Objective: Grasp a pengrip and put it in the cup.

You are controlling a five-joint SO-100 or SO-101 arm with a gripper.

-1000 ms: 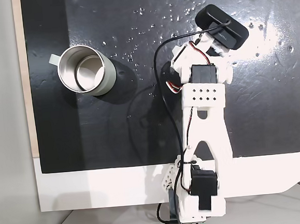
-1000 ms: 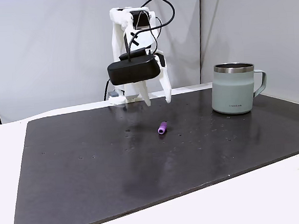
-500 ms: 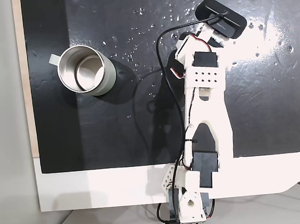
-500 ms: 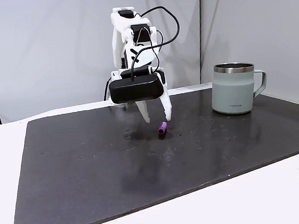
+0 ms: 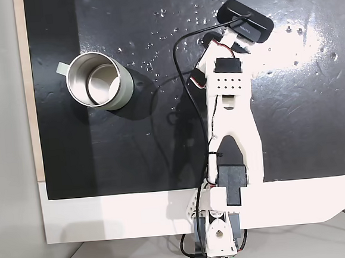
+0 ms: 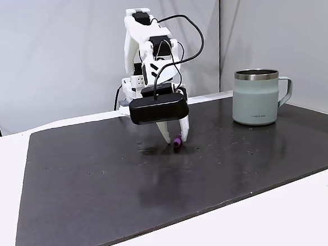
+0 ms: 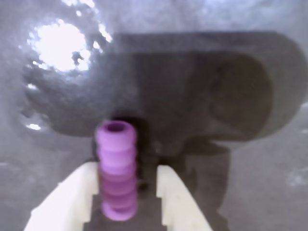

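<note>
The pengrip (image 7: 115,168), a small purple ribbed tube, lies on the black mat. In the wrist view it points away from the camera, between my two white fingers (image 7: 72,192). My gripper (image 7: 126,168) is open and low over the mat, with one finger on each side of the pengrip and a small gap on the right. The side fixed view shows the gripper (image 6: 175,140) with its tips down at the pengrip (image 6: 178,139). The cup (image 6: 258,96) stands upright to the right in that view. In the fixed view from above, the cup (image 5: 100,81) is at the upper left and nothing shows inside it.
The black mat (image 5: 103,158) covers most of the white table (image 5: 108,218). The arm (image 5: 230,100) reaches from the bottom edge up to the black wrist camera (image 5: 245,21), which covers the gripper from above. A black cable (image 5: 180,74) loops to the arm's left.
The arm has stretched forward and come down. The open fingers went from above and behind the pengrip to standing on either side of it at the mat. The cup and pengrip have not moved.
</note>
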